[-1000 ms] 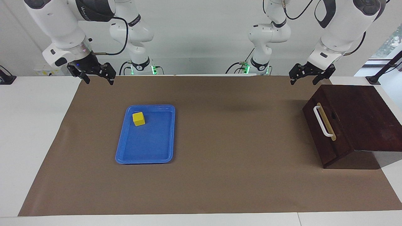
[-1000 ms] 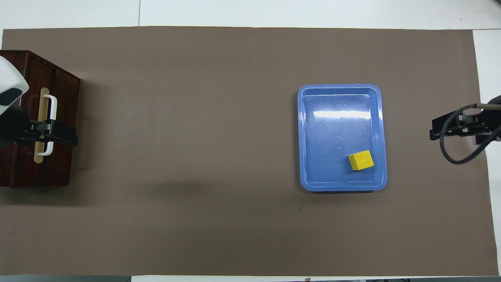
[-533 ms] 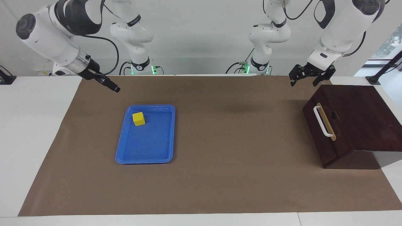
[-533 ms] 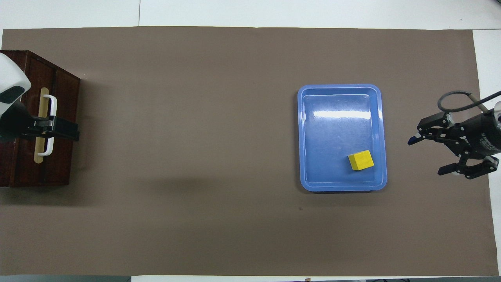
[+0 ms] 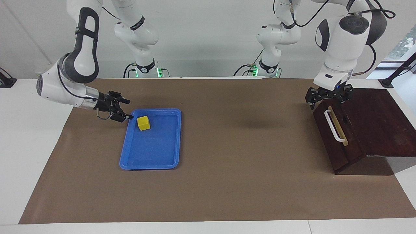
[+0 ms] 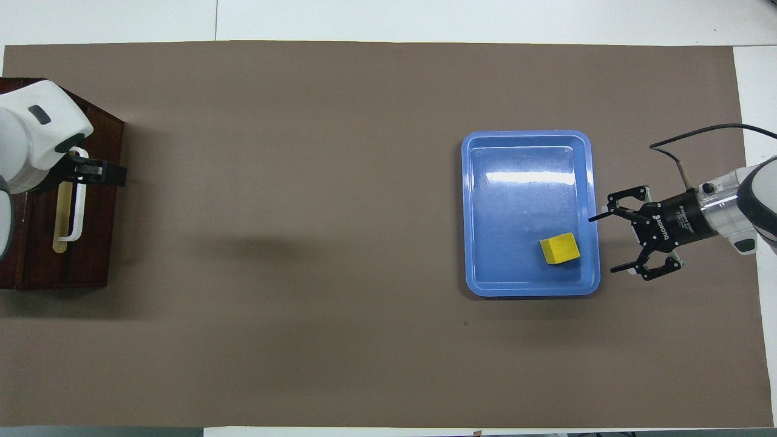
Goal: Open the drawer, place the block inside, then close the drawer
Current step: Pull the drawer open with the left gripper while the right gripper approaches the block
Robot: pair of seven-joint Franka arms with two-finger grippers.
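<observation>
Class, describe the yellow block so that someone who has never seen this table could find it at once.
Start at the brown mat, then find the flat blue tray toward the right arm's end. The block sits inside it, in the corner nearest the robots. It is the only yellow thing, a small cube.

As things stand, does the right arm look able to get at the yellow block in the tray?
Probably yes. The right gripper is open beside the blue tray, well higher than the block, with only the tray's low rim between them.
</observation>
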